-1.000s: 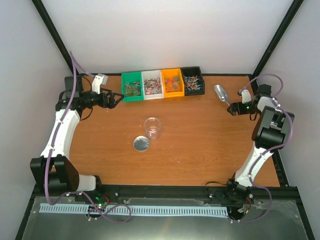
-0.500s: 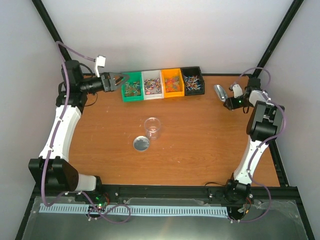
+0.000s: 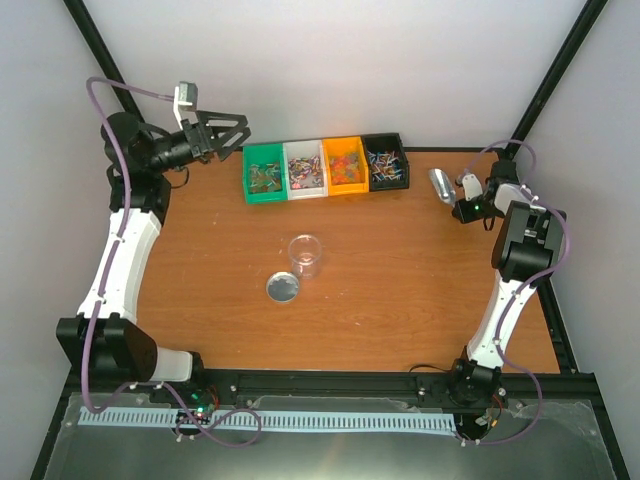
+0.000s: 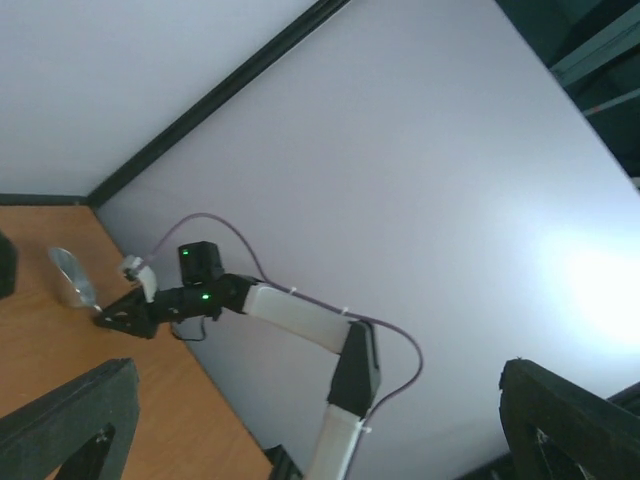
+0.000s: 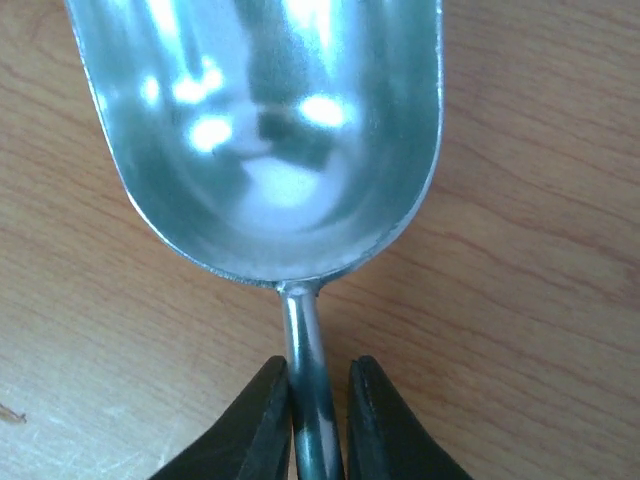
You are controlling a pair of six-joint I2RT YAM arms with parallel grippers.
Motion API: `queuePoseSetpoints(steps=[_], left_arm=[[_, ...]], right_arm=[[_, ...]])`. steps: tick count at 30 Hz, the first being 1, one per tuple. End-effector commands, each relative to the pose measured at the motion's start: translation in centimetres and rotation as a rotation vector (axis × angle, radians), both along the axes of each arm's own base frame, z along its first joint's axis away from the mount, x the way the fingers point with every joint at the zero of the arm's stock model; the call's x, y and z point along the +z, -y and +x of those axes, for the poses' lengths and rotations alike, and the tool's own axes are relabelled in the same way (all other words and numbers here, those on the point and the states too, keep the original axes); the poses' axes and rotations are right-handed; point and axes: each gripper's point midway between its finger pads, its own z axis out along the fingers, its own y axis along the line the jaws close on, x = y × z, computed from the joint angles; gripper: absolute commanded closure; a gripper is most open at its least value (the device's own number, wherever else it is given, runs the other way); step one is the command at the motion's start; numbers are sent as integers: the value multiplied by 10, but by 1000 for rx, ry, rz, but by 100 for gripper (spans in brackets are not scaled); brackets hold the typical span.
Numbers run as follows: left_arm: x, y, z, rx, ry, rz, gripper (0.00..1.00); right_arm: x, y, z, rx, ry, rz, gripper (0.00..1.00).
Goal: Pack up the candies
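The candies (image 3: 304, 176) are tiny mixed-colour wrapped sweets lying in a row of four small bins at the table's back edge. A metal scoop (image 3: 439, 184) lies on the table at the back right. My right gripper (image 3: 460, 205) is shut on its thin handle. In the right wrist view the two black fingers (image 5: 262, 415) pinch the handle just below the empty bowl of the scoop (image 5: 270, 130). My left gripper (image 3: 238, 132) is raised at the back left, above and left of the green bin (image 3: 247, 178), open and empty. Its fingers (image 4: 80, 415) frame the far wall.
A clear jar (image 3: 305, 255) stands open mid-table, with its round silver lid (image 3: 283, 287) lying just front-left of it. Besides the green bin there are a white bin (image 3: 288, 171), an orange bin (image 3: 327, 168) and a black bin (image 3: 368, 165). Black frame posts stand at both back corners.
My right gripper has closed on the scoop's handle. My left gripper has risen higher and moved back, away from the green bin, staying open.
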Motion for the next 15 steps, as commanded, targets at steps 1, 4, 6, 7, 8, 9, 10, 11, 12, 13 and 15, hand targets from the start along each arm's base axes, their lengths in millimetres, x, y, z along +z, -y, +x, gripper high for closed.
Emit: queuePoseSetpoints(steps=[1,4,6,7,8,9,10,11,12,13,15], left_arm=[[15,1,-2,-62,-44,-103,0],[16,0,3,-86,-109,-190,0],[19,-3,5,-78,-104,-223,0],[21,-4,5,-70,-94,-227,0],[21,-4,4,-64,-81,-219,0],[21,-4,4,-56,-61,-202,0],[16,-4,7,-45,-66,-183,0],[10,-4,10,-30,-66,-157,0],[2,-3,12,-21,-68,-128,0],[-7,-3,17,-4,-79,-99,0],[-27,-5,26,46,-98,-25,0]], right_arm=[[-3,-1,-6,-1,-13,-17,88],[-3,-1,-8,0,-14,-19,92],[-3,-2,-8,5,-12,-18,94],[-3,-2,-9,5,-10,-18,95],[-2,-2,-9,6,-8,-15,97],[0,-3,-8,7,-5,-13,97],[2,-4,-7,7,0,-9,97],[3,-4,-7,8,3,-3,97],[5,-5,-7,8,6,2,97],[6,-7,-7,9,6,9,97],[8,-7,-6,10,9,17,97]])
